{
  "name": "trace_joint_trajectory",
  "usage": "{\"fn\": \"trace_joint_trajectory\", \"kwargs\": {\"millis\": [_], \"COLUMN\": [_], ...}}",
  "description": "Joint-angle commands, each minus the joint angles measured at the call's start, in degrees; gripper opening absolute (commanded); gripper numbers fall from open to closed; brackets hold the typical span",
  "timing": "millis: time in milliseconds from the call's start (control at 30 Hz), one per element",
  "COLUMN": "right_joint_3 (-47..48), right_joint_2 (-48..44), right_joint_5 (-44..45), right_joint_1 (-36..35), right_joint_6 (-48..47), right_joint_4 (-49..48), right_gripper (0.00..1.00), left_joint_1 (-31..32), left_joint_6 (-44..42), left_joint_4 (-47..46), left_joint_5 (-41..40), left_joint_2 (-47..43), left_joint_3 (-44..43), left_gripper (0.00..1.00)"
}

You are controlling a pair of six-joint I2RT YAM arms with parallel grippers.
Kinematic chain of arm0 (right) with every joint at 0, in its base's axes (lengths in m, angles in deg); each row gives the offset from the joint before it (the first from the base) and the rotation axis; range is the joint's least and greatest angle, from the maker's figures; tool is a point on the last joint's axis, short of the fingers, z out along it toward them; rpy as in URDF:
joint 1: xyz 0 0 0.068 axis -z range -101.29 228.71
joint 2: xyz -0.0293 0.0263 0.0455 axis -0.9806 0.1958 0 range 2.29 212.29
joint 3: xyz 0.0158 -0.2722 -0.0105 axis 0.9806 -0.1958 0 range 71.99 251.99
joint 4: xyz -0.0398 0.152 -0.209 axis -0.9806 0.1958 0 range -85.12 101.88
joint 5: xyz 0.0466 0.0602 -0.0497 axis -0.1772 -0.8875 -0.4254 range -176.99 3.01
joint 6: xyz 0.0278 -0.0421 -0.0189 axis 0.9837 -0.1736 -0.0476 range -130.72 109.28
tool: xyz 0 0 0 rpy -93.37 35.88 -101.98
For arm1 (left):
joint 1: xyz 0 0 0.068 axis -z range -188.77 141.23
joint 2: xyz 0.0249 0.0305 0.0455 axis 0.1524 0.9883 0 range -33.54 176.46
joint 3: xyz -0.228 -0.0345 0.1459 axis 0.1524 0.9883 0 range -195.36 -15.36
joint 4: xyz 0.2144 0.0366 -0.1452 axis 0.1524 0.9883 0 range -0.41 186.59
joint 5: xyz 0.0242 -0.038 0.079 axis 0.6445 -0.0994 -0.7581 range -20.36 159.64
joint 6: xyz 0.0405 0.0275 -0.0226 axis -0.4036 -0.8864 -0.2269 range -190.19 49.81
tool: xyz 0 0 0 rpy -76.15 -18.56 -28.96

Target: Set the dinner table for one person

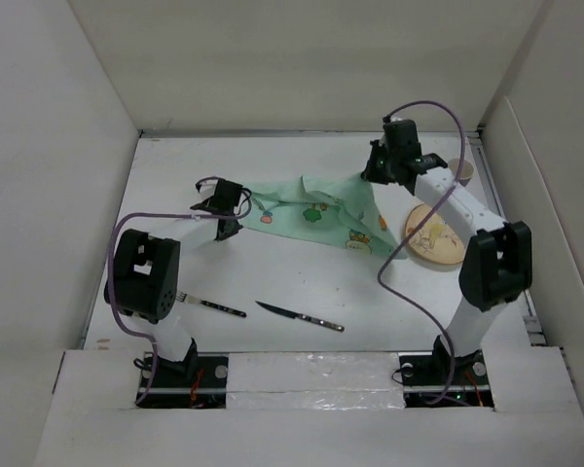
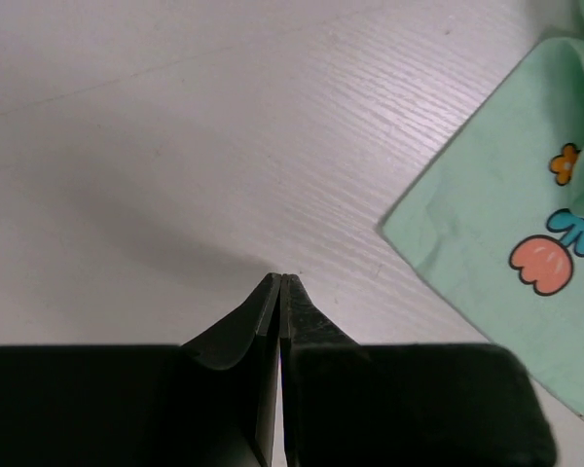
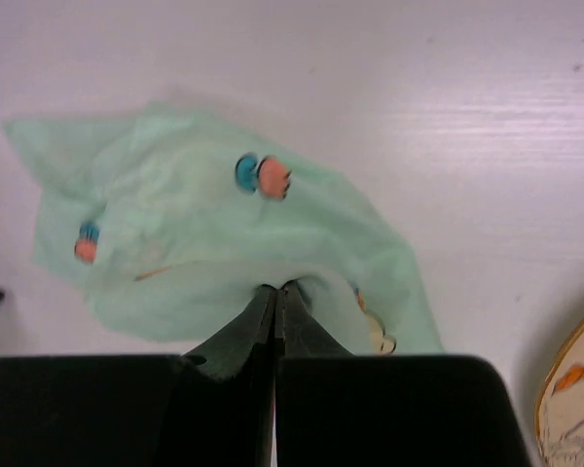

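Mint-green cloth placemat (image 1: 316,216), printed with cartoon figures, lies rumpled on the white worktop (image 1: 302,277), at 12 o'clock from the worktop's centre in the top view. The worktop fills the floor of the white-walled enclosure and carries every item noted here.

The placemat's 2 o'clock corner is drawn up off the surface into the right claw (image 3: 277,289). This claw's fingers are pressed together on a fold of the cloth.

The left claw (image 2: 282,279) is closed with nothing between its fingers. It is over bare worktop just beside the placemat's 9 o'clock corner and does not touch the cloth.

A round plate (image 1: 436,236) with a printed drawing sits at 3 o'clock, near the placemat and partly hidden by the right arm. Whether plate and cloth touch cannot be told. A small pale cup (image 1: 460,171) stands at 2 o'clock, beyond the plate.

A fork (image 1: 212,305) lies at 8 o'clock, its head end partly covered by the left arm. A knife (image 1: 300,316) lies at 6 o'clock, its tip pointing toward 10 o'clock, apart from the fork.
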Motion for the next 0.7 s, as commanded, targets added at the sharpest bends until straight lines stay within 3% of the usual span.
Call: {"fn": "trace_joint_trajectory", "kwargs": {"millis": [0,33,100,133,167,233,267,333,533,667], "right_joint_3": [7.6,9.3,12.8,13.9,14.8,16.3,16.3,11.6,-2.6,-13.1], "right_joint_2": [8.3,9.8,13.2,13.9,14.3,14.2,13.6,7.6,-6.3,-15.7], "right_joint_5": [1.6,2.8,4.2,4.6,5.6,6.3,7.0,9.4,10.2,5.9], "right_joint_1": [5.6,6.6,8.2,8.9,8.9,8.9,8.9,8.3,5.3,3.1], "right_joint_6": [4.7,5.9,8.1,8.4,8.4,7.8,7.5,6.6,5.6,6.4], "right_joint_4": [0.0,0.9,2.8,3.7,4.8,6.5,7.7,5.9,2.1,-1.2], "right_gripper": [0.0,0.0,0.11,0.3,0.42,0.58,0.61,0.63,0.64,0.64], "left_joint_1": [0.2,0.2,0.2,0.2,0.2,0.2,0.2,0.2,0.2,2.3], "left_joint_6": [-0.9,-1.1,-2.3,-2.6,-2.6,-2.6,-2.5,-2.5,-3.1,-4.5], "left_joint_4": [0.7,1.2,0.9,1.5,2.0,2.3,2.2,1.8,0.8,1.8], "left_joint_5": [1.7,2.2,5.2,6.0,6.9,8.1,8.3,8.3,10.0,9.1], "left_joint_2": [-4.4,-4.5,-4.3,-3.8,-2.8,-1.7,-0.8,1.1,5.5,9.2], "left_joint_3": [-0.9,-1.2,-2.4,-3.1,-3.8,-4.7,-4.8,-5.6,-8.7,-12.6], "left_gripper": [0.0,0.0,0.0,0.13,0.22,0.42,0.47,0.55,0.57,0.56]}}
